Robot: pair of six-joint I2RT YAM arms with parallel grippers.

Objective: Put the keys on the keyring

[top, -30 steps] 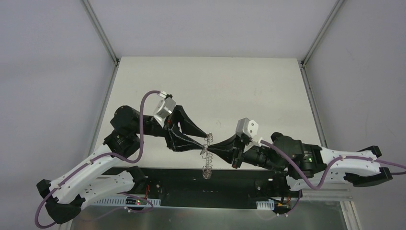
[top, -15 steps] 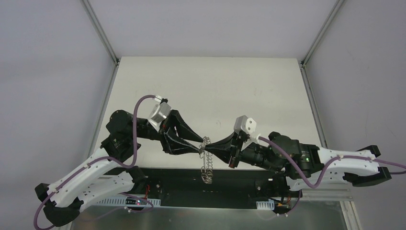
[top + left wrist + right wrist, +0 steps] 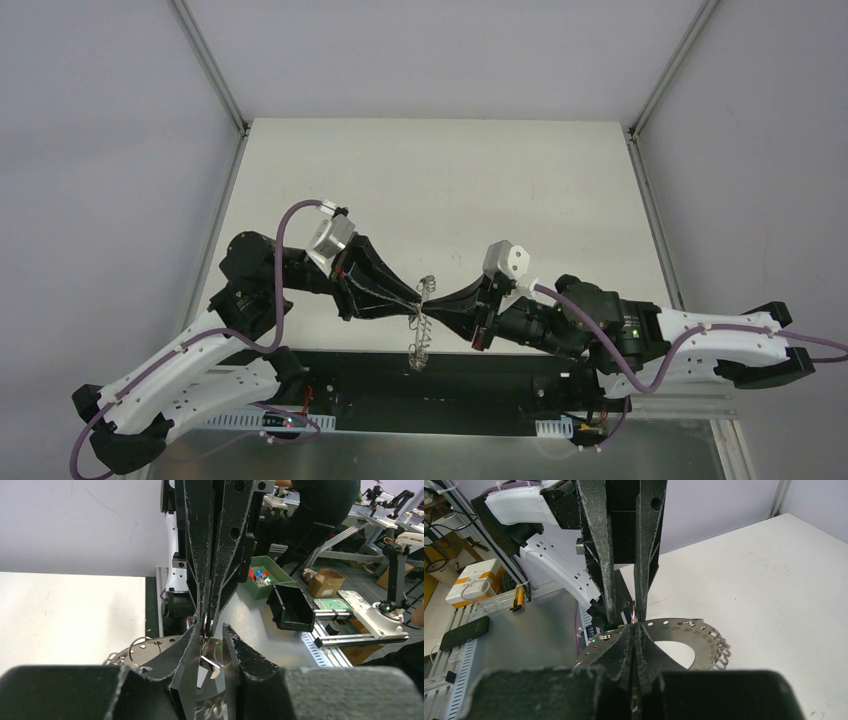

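The keyring (image 3: 418, 345), a silvery disc fringed with wire loops, hangs edge-on between both grippers above the table's near edge. My right gripper (image 3: 436, 311) is shut on its rim, and the right wrist view shows the jaws (image 3: 634, 628) pressed together on the numbered plate (image 3: 684, 632). My left gripper (image 3: 415, 304) faces it from the left, tip to tip. In the left wrist view its jaws (image 3: 211, 630) stand a narrow gap apart. Between them sits the key (image 3: 202, 676), a small dark piece with a pale face, close to the ring plate (image 3: 156, 647).
The white table (image 3: 450, 190) stretches away behind the grippers. A black strip (image 3: 500, 368) runs along its near edge under the ring. Beyond the table, the left wrist view shows a green bin (image 3: 260, 577) and a black box (image 3: 292, 607).
The left jaws have narrowed. Both grippers and the ring have drifted slightly left, and the ring's hanging lower end has swung left.
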